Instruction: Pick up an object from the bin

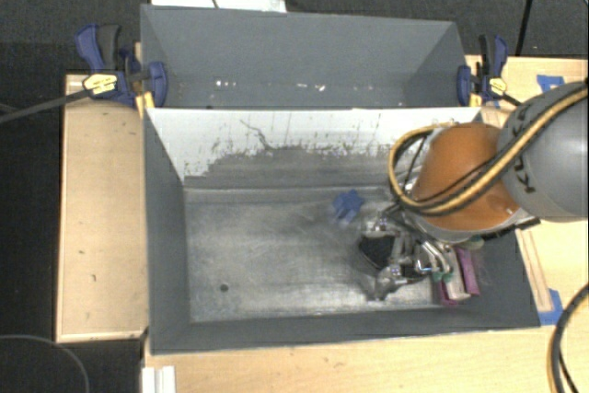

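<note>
Grey bin (230, 262) floor lies bare across the left and middle of the frame. Right of centre sits a small blue piece (347, 205). Further right, a black thing (375, 251) lies just beside the claw (394, 276), which is low in the lower right corner, with a purple block (457, 276) next to it. Whether the claw is clenched or released cannot be told. Nothing looks lifted, so the pick seems not yet done.

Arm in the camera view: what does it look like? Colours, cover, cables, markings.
The arm is a rounded grey link with dark lettering, partly cut off. At its wrist sits a domed orange cover, looped by black and yellow cables. Below it the gripper is silvery metal with dark parts.
</note>
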Tool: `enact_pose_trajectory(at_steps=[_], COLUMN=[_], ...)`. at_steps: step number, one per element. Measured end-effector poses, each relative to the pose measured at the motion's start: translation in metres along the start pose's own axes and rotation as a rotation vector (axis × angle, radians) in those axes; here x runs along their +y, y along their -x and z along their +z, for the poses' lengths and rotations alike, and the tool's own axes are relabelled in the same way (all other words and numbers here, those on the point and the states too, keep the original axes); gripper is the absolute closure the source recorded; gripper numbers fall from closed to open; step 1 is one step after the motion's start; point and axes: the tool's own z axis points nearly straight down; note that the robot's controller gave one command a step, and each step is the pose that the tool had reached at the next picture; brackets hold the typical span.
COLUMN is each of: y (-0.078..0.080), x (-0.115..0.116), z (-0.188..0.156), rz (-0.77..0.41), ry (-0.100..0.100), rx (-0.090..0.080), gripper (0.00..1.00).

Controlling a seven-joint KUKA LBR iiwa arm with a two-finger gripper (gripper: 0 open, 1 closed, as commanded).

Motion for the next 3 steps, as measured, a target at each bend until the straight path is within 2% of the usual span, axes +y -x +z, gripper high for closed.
enact_pose_trajectory(at_steps=[1, 2, 3], y=[0.002, -0.007, 0.004], x=[0.002, -0.008, -0.002], z=[0.000, -0.183, -0.163], rz=[0.002, -0.222, -0.791], ry=[0.001, -0.001, 0.005], rx=[-0.002, 0.002, 0.007], gripper=[1.00, 1.00, 1.00])
